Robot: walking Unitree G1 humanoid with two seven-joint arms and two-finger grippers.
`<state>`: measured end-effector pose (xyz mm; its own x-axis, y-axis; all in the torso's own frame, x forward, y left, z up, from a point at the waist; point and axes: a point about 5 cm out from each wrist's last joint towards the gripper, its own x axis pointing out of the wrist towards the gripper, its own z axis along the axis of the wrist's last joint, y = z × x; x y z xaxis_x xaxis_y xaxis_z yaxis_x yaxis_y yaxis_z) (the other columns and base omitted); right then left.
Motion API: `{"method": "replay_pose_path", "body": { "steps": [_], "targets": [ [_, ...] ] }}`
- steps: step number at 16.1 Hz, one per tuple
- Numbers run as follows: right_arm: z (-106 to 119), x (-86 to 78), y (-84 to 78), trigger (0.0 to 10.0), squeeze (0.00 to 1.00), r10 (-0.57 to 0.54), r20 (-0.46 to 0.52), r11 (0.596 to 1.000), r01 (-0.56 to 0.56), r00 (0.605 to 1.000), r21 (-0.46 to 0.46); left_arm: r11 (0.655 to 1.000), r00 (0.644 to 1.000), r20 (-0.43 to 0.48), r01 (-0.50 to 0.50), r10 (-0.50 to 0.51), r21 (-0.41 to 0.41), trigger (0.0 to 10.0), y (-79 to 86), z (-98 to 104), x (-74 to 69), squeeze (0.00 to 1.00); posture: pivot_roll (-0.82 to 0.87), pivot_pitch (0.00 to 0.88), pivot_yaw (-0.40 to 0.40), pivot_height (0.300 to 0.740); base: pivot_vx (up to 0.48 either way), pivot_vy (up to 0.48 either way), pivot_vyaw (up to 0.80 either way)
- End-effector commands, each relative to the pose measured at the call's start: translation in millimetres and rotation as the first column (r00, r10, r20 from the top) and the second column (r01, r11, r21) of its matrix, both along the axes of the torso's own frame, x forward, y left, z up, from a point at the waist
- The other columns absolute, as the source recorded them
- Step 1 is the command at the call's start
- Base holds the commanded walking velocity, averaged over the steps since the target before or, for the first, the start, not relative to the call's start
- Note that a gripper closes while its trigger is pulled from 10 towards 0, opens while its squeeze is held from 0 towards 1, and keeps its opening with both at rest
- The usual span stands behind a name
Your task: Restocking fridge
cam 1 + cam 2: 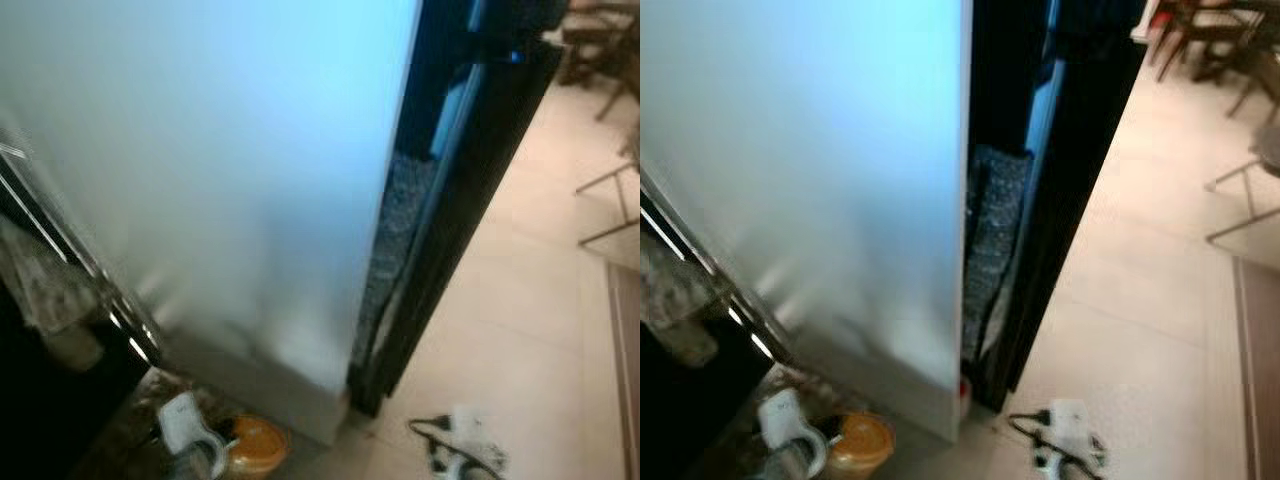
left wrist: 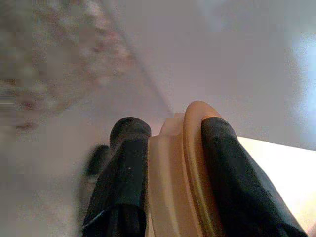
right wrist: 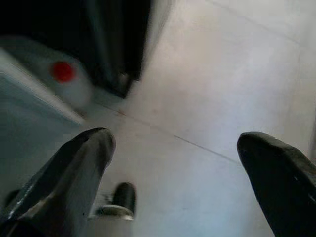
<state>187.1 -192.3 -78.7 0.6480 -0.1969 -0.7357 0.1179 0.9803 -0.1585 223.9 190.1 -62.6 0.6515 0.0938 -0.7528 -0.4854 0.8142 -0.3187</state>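
Left gripper (image 2: 170, 163) clamps an orange-lidded jar (image 1: 255, 447) low beside the fridge (image 1: 230, 180); right gripper (image 3: 175, 163) empty above the floor (image 3: 222, 89).

Left wrist view: the jar sits between the two black fingers (image 2: 123, 173), one pressed on each side, and its lid rim stands out beyond the fingertips. Its lid-to-base axis runs roughly across the fingers, lid against the right-hand finger; the rest of the body is hidden. Head views, blurred: the jar is at the bottom edge, lid facing up, near the fridge's lower corner, the pale fridge side rising above it. Right gripper's fingers are spread wide with nothing between them, over pale tile floor near the fridge's base. A cable and plug (image 1: 450, 445) are on the right arm.
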Motion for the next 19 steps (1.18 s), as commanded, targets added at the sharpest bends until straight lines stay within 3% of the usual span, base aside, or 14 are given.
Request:
{"method": "replay_pose_path", "body": {
  "steps": [1, 5, 6, 7, 8, 9, 10, 12, 15, 17, 19],
  "targets": [
    [2, -1.6, -7.8, 10.0, 0.00, -0.071, 0.036, 0.997, 0.071, 0.997, -0.012, 1.000, 1.000, -0.007, 0.025, -0.026, -0.003, 10.0, -6.6, -1, 0.1, 0.00, -0.10, 0.011, 0.049, 0.740, 0.000, 0.000, 0.00],
    [8, 0.8, -10.3, 10.0, 0.00, -0.134, 0.145, 0.988, 0.143, 0.980, -0.055, 1.000, 1.000, -0.007, 0.028, -0.028, 0.000, 10.0, -6.4, -1, 0.0, 0.00, -0.11, 0.010, 0.052, 0.740, 0.000, 0.000, 0.00],
    [14, 6.7, -9.8, 10.0, 0.00, -0.015, 0.190, 0.990, 0.041, 0.982, -0.132, 1.000, 1.000, -0.008, 0.028, -0.028, 0.000, 10.0, -6.1, -1, -0.4, 0.00, -0.10, 0.006, 0.051, 0.740, 0.000, 0.000, 0.00],
    [18, 9.3, -8.5, 10.0, 0.00, 0.012, 0.240, 0.989, 0.023, 0.971, -0.143, 1.000, 1.000, -0.008, 0.027, -0.027, 0.001, 10.0, -5.3, -1, -0.7, 0.00, -0.11, 0.004, 0.052, 0.740, 0.000, 0.000, 0.00],
    [46, 44.4, -38.1, 10.0, 0.00, 0.022, 0.352, 0.985, 0.040, 0.936, -0.167, 1.000, 1.000, -0.008, 0.026, -0.026, 0.002, 10.0, -4.4, -1, -1.2, 0.00, -0.11, 0.000, 0.054, 0.740, 0.000, 0.000, 0.00],
    [82, 75.0, -50.9, 10.0, 0.00, 0.099, 0.519, 0.981, 0.003, 0.849, -0.192, 1.000, 1.000, -0.009, 0.026, -0.026, 0.003, 10.0, -4.2, -2, -1.7, 0.00, -0.12, 0.000, 0.057, 0.740, 0.000, 0.000, 0.00],
    [99, 90.8, -46.6, 10.0, 0.00, 0.156, 0.565, 0.971, -0.019, 0.810, -0.240, 1.000, 1.000, -0.009, 0.027, -0.027, 0.003, 10.0, -4.1, -2, -2.1, 0.00, -0.12, 0.000, 0.056, 0.740, 0.000, 0.000, 0.00],
    [128, 112.7, -35.6, 10.0, 0.00, 0.172, 0.679, 0.973, -0.017, 0.713, -0.229, 1.000, 1.000, -0.008, 0.025, -0.025, 0.003, 10.0, -3.4, -2, -2.8, 0.00, -0.12, 0.000, 0.054, 0.740, 0.000, 0.000, 0.00],
    [152, 124.4, -22.6, 10.0, 0.00, 0.192, 0.772, 0.972, -0.010, 0.605, -0.235, 1.000, 1.000, -0.010, 0.027, -0.027, 0.001, 10.0, -3.6, -3, -4.5, 0.00, -0.12, 0.000, 0.054, 0.740, 0.000, 0.000, 0.00],
    [160, 126.2, -13.3, 10.0, 0.00, 0.223, 0.776, 0.968, -0.037, 0.589, -0.250, 1.000, 1.000, -0.014, 0.025, -0.025, 0.002, 10.0, -2.6, -4, -6.1, 0.00, -0.13, 0.000, 0.051, 0.740, 0.000, 0.000, 0.00],
    [161, 125.6, -7.2, 10.0, 0.00, 0.236, 0.766, 0.966, -0.061, 0.597, -0.250, 1.000, 1.000, -0.018, 0.025, -0.025, 0.004, 10.0, -1.5, -5, -7.8, 0.00, -0.13, 0.000, 0.046, 0.740, 0.000, 0.000, 0.00]
  ]
}}
